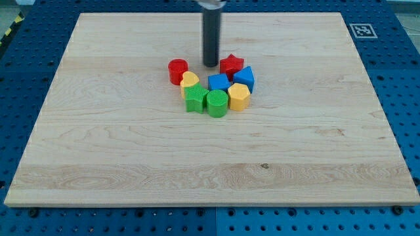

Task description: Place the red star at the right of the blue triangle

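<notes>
The red star [231, 64] lies just above the middle of the board, touching the upper left of a blue block [244, 77]. A second blue block [218, 82], which looks like a cube, sits below and left of the star. My tip [210, 65] stands just left of the red star, close to it, above the second blue block and right of the red cylinder [177, 70].
A yellow block [189, 81], a green star-like block [195, 98], a green cylinder [216, 103] and a yellow hexagon-like block [239, 96] pack the cluster below. The wooden board [98, 164] lies on a blue pegboard table; a marker tag [363, 29] sits at its top right.
</notes>
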Robot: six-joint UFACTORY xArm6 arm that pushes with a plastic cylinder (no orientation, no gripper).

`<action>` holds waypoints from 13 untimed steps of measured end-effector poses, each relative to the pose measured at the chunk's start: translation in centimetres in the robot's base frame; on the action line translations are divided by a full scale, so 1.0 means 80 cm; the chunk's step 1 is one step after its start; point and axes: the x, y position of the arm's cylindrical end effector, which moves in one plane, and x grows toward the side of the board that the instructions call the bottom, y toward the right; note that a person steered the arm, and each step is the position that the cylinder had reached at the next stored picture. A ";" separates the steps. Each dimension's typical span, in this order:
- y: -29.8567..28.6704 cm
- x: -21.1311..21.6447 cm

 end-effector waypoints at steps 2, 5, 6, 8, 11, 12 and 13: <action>0.024 0.027; 0.166 0.013; 0.201 0.032; 0.173 0.069; 0.122 0.067; 0.117 0.067; 0.125 0.062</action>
